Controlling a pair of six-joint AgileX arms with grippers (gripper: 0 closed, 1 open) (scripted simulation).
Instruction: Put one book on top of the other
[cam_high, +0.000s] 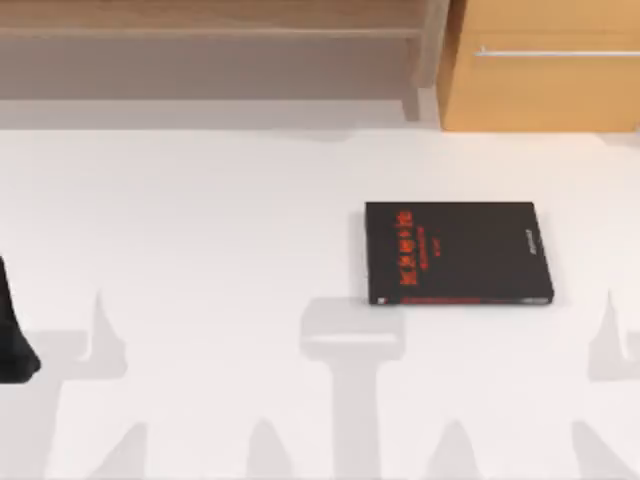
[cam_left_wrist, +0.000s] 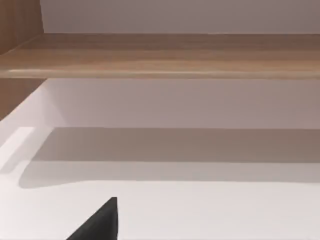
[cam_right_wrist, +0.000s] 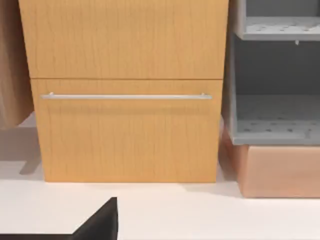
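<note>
The other book (cam_high: 457, 252), thin and black with red lettering, lies flat on the white table (cam_high: 200, 250), right of the middle. The one book is out of view. A dark part of my left arm (cam_high: 12, 340) sits at the table's left edge, far from the black book. A black piece of my left gripper (cam_left_wrist: 100, 224) shows in the left wrist view over bare table. A black piece of my right gripper (cam_right_wrist: 100, 222) shows in the right wrist view, facing a wooden cabinet.
A low wooden shelf (cam_high: 200, 40) runs along the back left. A wooden drawer cabinet (cam_high: 540, 70) with a metal handle (cam_right_wrist: 125, 96) stands at the back right. Beside it are a grey shelf unit (cam_right_wrist: 275, 75) and a tan block (cam_right_wrist: 280, 170).
</note>
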